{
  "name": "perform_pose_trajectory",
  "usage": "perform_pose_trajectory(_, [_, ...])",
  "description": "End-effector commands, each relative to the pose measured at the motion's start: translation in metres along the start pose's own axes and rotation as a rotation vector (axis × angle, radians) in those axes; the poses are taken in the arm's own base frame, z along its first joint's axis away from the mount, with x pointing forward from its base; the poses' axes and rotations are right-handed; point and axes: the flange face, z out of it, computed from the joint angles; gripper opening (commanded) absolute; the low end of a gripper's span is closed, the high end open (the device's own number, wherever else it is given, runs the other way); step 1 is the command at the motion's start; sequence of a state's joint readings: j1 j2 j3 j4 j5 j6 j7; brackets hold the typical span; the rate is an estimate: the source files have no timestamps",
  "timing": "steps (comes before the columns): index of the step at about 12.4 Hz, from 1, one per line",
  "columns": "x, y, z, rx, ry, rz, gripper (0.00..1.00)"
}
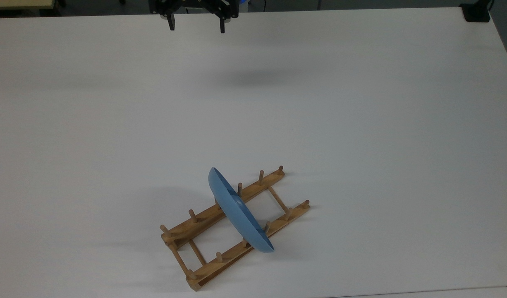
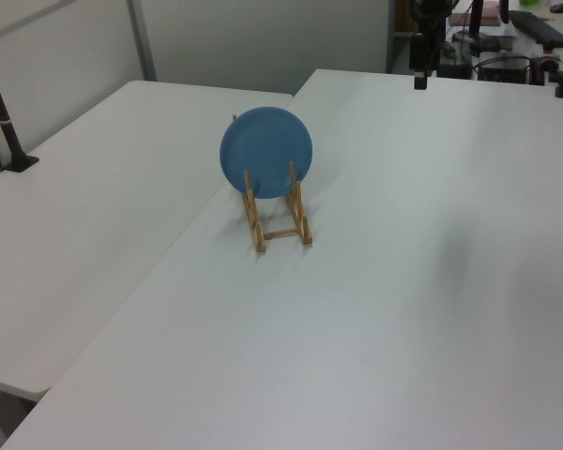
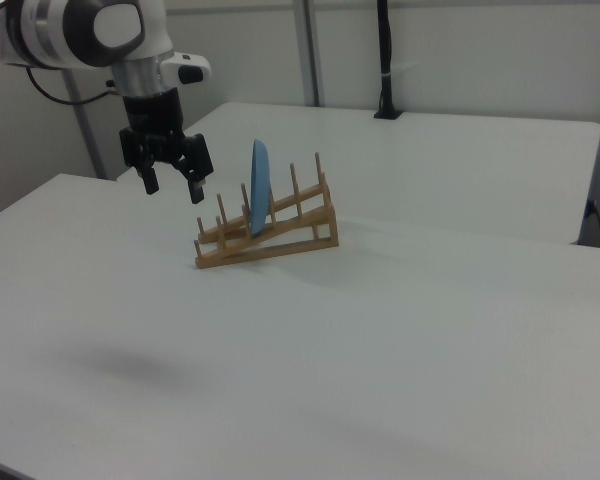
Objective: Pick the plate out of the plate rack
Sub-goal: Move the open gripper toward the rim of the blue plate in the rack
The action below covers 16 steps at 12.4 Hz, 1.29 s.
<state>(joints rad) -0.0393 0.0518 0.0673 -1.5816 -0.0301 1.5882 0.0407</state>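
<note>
Upright between rack (image 1: 204, 231) pegs, blue plate (image 1: 237, 211).

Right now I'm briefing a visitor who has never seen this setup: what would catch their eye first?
The blue plate standing on edge between the pegs of the wooden rack, near the top view's bottom middle, on a white table. Next, the black gripper, open, hanging in the air at the top view's upper edge, well away from the plate.
</note>
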Motion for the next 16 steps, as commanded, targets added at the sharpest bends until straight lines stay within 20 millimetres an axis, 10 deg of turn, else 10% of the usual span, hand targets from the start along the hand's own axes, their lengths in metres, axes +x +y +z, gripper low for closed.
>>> perform_pose_trajectory(1, [-0.012,0.004,-0.001,0.020,-0.023,-0.020,1.00])
perform_pose_trajectory(8, [-0.005,0.000,0.000,0.012,-0.001,-0.031,1.00])
perform_pose_trajectory(16, [0.073,-0.044,0.009,-0.120,0.335,-0.108,1.00])
